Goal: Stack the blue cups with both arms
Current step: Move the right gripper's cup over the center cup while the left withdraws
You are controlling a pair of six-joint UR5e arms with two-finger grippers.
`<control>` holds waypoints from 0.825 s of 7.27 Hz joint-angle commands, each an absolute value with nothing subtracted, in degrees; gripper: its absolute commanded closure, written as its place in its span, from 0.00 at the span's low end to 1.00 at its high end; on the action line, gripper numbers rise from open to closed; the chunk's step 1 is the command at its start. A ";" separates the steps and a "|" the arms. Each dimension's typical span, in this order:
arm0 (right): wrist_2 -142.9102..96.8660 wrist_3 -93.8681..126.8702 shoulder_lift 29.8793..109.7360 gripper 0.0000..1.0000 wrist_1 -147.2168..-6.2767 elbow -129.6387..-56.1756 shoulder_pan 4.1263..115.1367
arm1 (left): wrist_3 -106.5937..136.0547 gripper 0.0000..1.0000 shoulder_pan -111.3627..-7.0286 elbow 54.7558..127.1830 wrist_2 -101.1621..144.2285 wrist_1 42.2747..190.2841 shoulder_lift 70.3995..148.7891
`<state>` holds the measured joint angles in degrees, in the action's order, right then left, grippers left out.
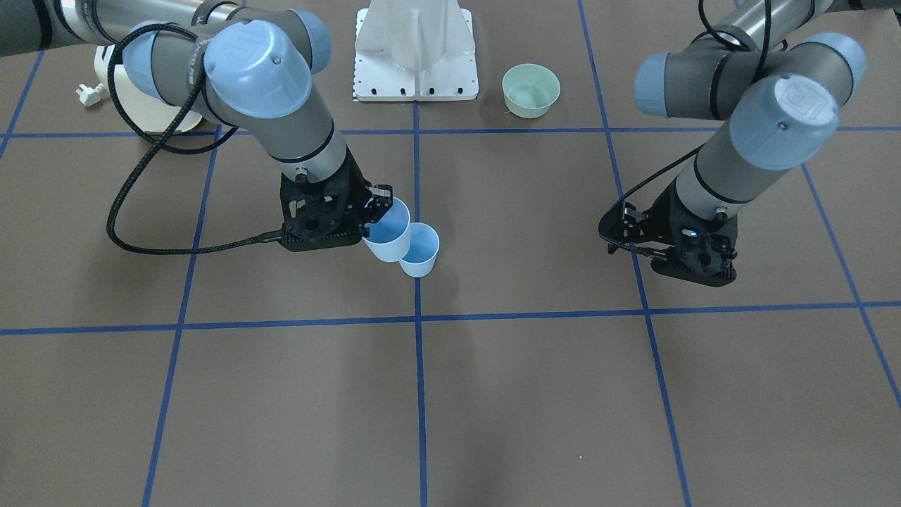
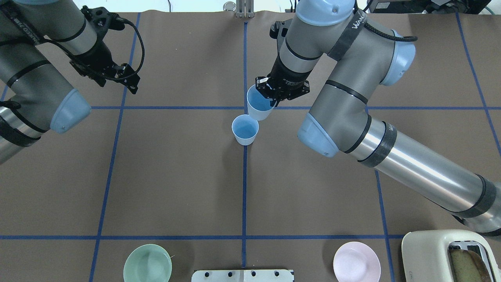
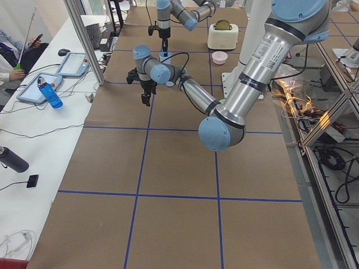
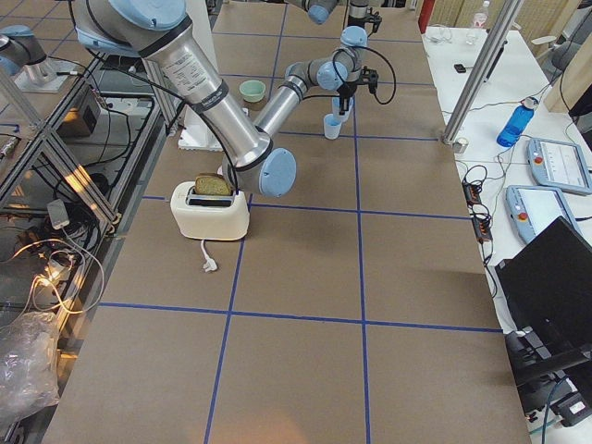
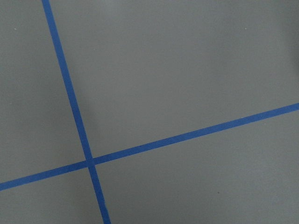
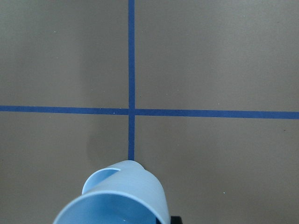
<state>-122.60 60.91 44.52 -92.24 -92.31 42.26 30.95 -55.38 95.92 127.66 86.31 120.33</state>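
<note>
The right gripper (image 2: 275,95) is clamped on the right side of the rim of one blue cup (image 2: 259,105). The cup hangs mouth-up just under its fingers (image 1: 383,196), clear of the table (image 2: 176,176). From the right wrist camera this held cup fills the near bottom edge, with a crossing of blue tape lines (image 6: 131,112) on the table beyond it.

The second blue cup (image 2: 245,130) stands upright on the table, on the central tape line. It is just to the left of the held cup and lower than it. The two overlap in the front-facing view, and I cannot tell whether they touch.

The left gripper (image 2: 131,81) hovers over the far left part of the table, well apart from both cups. It is wide open, and its wrist camera shows only bare table and tape.

Along the near edge lie a mint-green bowl (image 2: 147,268) on the left, a pink bowl (image 2: 356,266) on the right, and a cream toaster (image 2: 450,256) at the near right corner.
</note>
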 commanded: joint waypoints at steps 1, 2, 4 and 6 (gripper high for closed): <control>-120.07 61.87 43.77 1.00 -92.11 -91.41 39.56 | 30.76 0.02 -55.63 95.71 127.79 86.22 120.06; -119.54 62.83 43.77 1.00 -92.02 -91.41 38.68 | 30.76 0.02 -55.63 95.71 127.79 86.22 120.06; -119.36 63.37 43.77 1.00 -92.02 -91.58 37.97 | 30.85 0.02 -55.63 95.71 127.79 86.22 120.06; -118.83 63.28 43.86 1.00 -91.93 -91.50 37.71 | 30.85 0.02 -55.63 95.71 127.79 86.22 120.06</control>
<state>-119.17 63.25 43.82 -91.96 -91.55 37.92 30.85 -55.63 95.71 127.79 86.22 120.06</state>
